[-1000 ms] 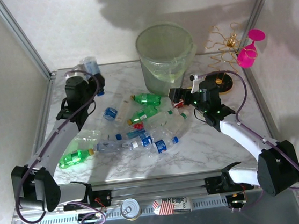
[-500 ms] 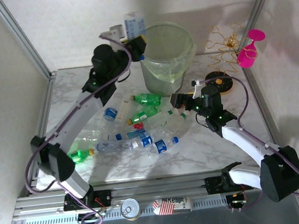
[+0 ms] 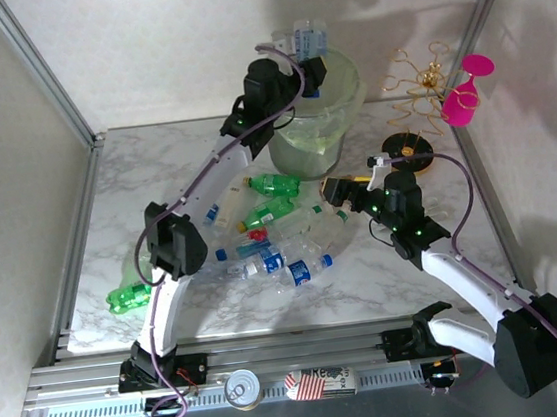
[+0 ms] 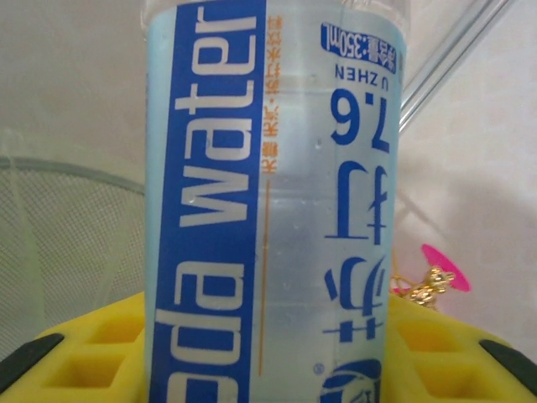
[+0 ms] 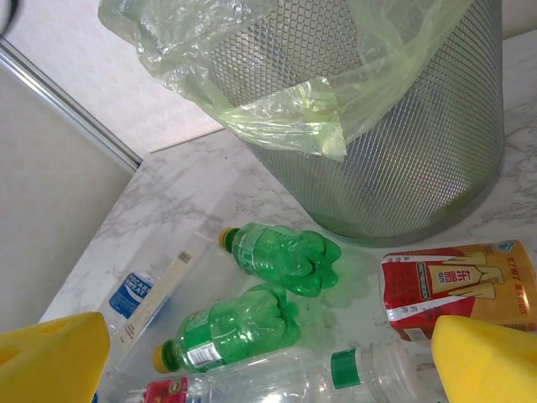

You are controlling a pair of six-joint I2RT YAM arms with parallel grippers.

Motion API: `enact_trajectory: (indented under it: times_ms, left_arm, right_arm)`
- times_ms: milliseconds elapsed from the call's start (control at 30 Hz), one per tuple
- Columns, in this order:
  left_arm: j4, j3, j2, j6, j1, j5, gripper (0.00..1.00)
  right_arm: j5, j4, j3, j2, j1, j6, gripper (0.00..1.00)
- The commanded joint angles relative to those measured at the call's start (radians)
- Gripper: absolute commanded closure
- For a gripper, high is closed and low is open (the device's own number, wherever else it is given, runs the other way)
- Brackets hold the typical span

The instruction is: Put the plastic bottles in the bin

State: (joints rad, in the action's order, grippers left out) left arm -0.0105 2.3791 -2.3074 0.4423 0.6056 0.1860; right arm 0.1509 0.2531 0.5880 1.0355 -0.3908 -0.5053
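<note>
**Change of state.** Within the last second the left arm swings from the left side of the grey-veined white marble worktop point(image 3: 134, 175) up to the tall round mesh-walled bin with a thin pale green liner point(image 3: 328, 134). The left end effector point(image 3: 301, 67) is clenched on a clear cylindrical plastic bottle with a blue-and-white "soda water" label point(image 3: 307, 38) and holds it above the bin's rim. The left wrist view shows this label close up between the yellow pads point(image 4: 101, 348), with the bin's mesh behind it on the left. The right end effector point(image 3: 337, 190) shifts only slightly in that second. Its jaws stand released and empty over the right side of the heap.

**Meaning for the task.** Transport of this bottle appears complete, and release is judged to be the next step. Whether the bottle is centred over the opening cannot be confirmed.

**Materials and shapes.** One translucent green bottle point(image 3: 128, 298) lies apart near the worktop's left edge. The central heap of bottles point(image 3: 272, 241) is thin-walled and mostly clear, lying flat and overlapping; the round bodies may roll when touched. In the right wrist view a lobed green bottle with a yellow cap point(image 5: 285, 256) lies near the bin's base. A red-and-yellow drink can point(image 5: 457, 285) lies to its right. The liner is crinkled film draped over the rim.
</note>
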Motion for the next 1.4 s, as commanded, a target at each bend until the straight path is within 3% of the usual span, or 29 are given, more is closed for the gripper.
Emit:
enact_trajectory:
  times_ms: [0,100,167,267,400,567,700,900,1100,1367]
  left_arm:
    - [0.060,0.078,-0.042,0.004,0.005,-0.050,0.74]
    - [0.068,0.077,-0.059,0.012,0.005,-0.061,0.70]
    - [0.070,0.077,-0.059,0.016,0.006,-0.059,0.53]
    - [0.072,0.078,-0.045,0.007,0.009,-0.059,0.34]
    - [0.070,0.077,-0.006,-0.010,0.014,-0.050,0.30]
    - [0.083,0.067,0.079,-0.044,0.028,-0.037,0.16]
    - [0.068,-0.024,0.196,-0.086,0.045,-0.034,0.09]
    - [-0.106,-0.458,0.491,-0.132,0.066,-0.046,0.00]
    - [-0.328,-0.961,0.809,-0.131,0.065,-0.209,0.00]
    - [-0.551,-1.496,1.067,0.040,0.066,-0.386,0.00]
  right_arm:
    - [-0.013,0.052,-0.014,-0.022,-0.001,-0.028,0.01]
    - [-0.020,0.058,-0.018,-0.032,0.000,-0.032,0.01]
    - [-0.031,0.043,-0.015,-0.037,0.000,-0.027,0.01]
    - [-0.042,0.027,-0.013,-0.041,-0.001,-0.019,0.01]
    - [-0.043,0.016,-0.009,-0.037,0.000,-0.010,0.01]
    - [-0.069,-0.024,0.010,-0.011,0.000,-0.019,0.01]
    - [-0.088,-0.046,0.012,0.027,0.000,-0.055,0.01]
    - [-0.069,-0.059,0.015,0.114,0.000,-0.129,0.01]
    - [-0.065,-0.189,0.050,0.186,-0.003,-0.191,0.01]
    - [-0.095,-0.258,0.003,0.205,-0.100,-0.333,0.01]
